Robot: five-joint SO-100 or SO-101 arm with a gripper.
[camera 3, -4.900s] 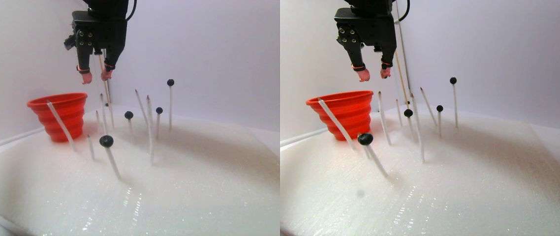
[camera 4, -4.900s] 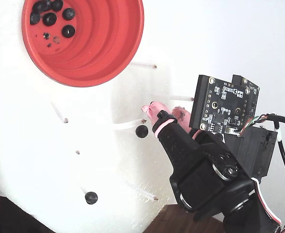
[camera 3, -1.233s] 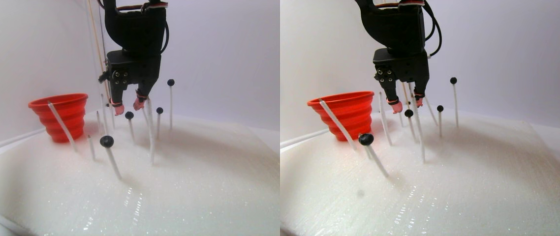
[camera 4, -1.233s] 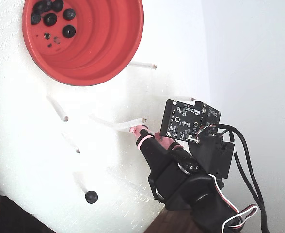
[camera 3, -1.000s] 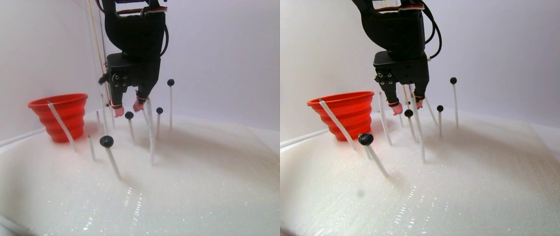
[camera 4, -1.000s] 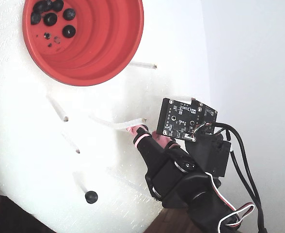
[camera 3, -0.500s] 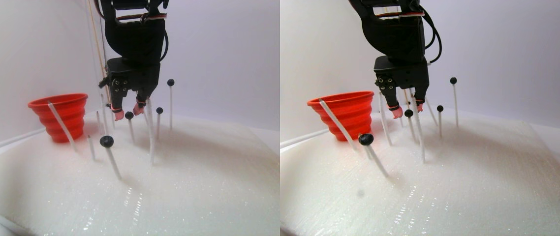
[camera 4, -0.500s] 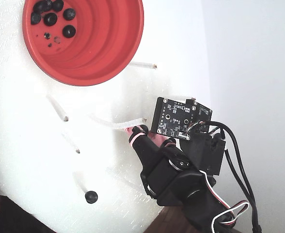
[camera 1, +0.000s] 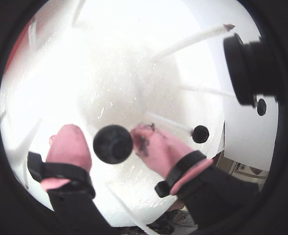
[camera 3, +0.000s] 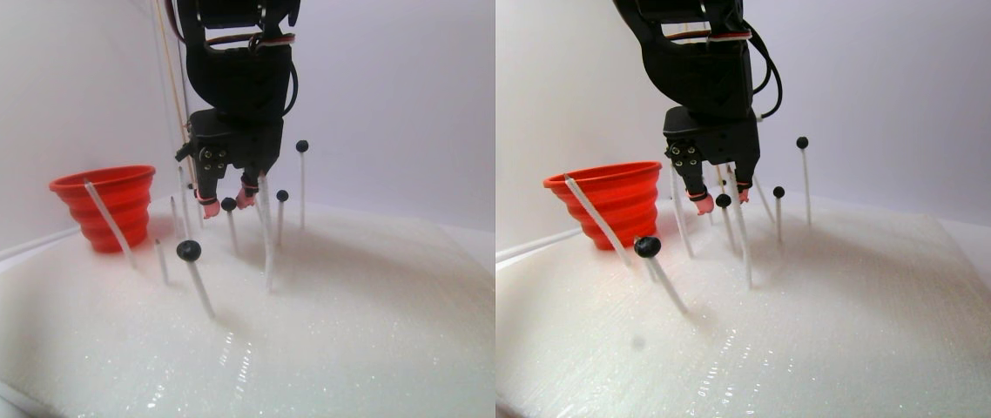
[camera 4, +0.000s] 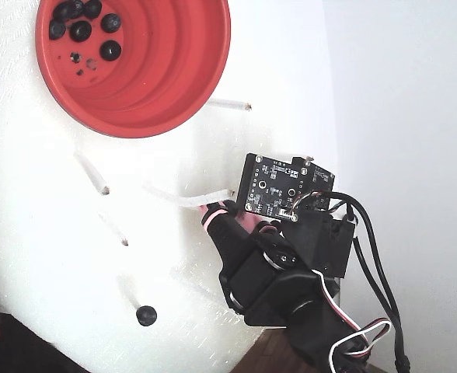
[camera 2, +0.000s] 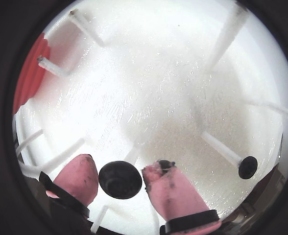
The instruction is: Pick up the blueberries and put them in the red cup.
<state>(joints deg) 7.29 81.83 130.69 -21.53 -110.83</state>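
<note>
Left in the stereo pair view, the red cup point(camera 3: 110, 205) waits with berries already in it. I've dropped down from above, and my claw point(camera 2: 116, 178) now brackets a blueberry point(camera 2: 120, 179) on its stick point(camera 2: 132, 155), pink fingertips point(camera 2: 79, 176) apart, not yet pinching. Squeeze next, I reckon. Further right, another blueberry point(camera 2: 248, 167) waits.

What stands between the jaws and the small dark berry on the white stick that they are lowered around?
Nothing visible does: the small round blue-black berry sits in the open gap between the two pink-tipped fingers of the gripper.
</note>
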